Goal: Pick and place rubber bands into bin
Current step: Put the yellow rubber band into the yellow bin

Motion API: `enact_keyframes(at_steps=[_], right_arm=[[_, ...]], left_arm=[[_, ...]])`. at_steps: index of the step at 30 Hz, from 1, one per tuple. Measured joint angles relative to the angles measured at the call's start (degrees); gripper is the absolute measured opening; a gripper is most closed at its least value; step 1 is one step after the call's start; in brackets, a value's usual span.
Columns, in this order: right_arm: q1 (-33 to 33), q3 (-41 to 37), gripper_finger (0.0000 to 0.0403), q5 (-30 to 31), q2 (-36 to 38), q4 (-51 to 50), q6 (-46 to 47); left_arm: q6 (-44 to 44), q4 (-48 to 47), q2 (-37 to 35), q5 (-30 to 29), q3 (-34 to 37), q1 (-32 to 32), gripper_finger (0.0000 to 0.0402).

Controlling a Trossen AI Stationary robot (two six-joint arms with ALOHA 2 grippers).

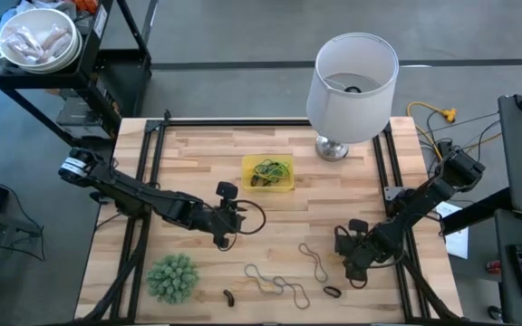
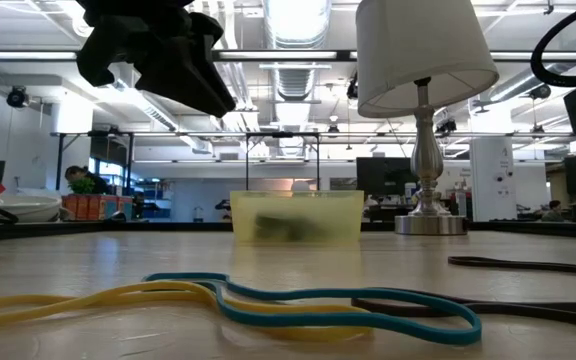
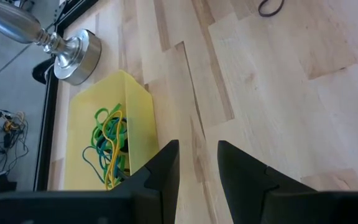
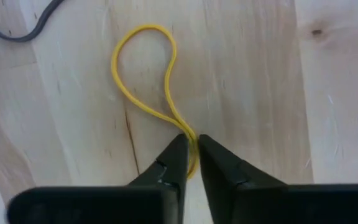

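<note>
Now yellow rubber band (image 4: 143,74) between right pincer (image 4: 193,155) fingertips.

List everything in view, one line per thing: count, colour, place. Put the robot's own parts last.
bin: one, yellow, middle of the table, holding a tangle of green and yellow bands.
rubber bands: several loose ones, yellow, green, tan and black, along the near part of the table; exact count unclear.
yellow band: one, pinched at one end by the right gripper, the rest lying on the wood.
lamp: one, white shade on a silver base, far side, right of the bin.
spiky plant: one, green, near left corner.
table: one, light wood.
left gripper: dark, open, holding nothing, left of the bin.
right gripper: dark, closed on the yellow band, near right part of the table.
</note>
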State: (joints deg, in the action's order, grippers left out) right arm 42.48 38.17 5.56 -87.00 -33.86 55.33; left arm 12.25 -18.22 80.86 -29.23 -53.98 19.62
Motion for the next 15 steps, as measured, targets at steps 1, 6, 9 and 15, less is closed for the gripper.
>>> enact_keyframes(at_steps=[1, 6, 9, 15], right_arm=[[0.00, -0.02, 0.0021, -0.06, 0.00, 0.11, 0.00], [0.04, 0.52, 0.0009, 1.11, -0.14, 0.01, -2.44], [0.17, 2.29, 0.0009, 5.09, -0.47, -0.78, -7.49], [0.02, 6.76, 0.0008, 20.49, -0.51, 0.28, -18.17]], left_arm=[[0.00, 0.00, 0.00, 0.00, 0.00, 0.00, 0.0093], [0.00, 0.00, 0.00, 0.00, 0.00, -0.01, 0.0093], [0.00, 0.00, 0.00, 0.00, 0.00, -0.02, 0.0093], [0.00, 0.11, 0.00, 0.00, 0.00, -0.02, 0.0093]])
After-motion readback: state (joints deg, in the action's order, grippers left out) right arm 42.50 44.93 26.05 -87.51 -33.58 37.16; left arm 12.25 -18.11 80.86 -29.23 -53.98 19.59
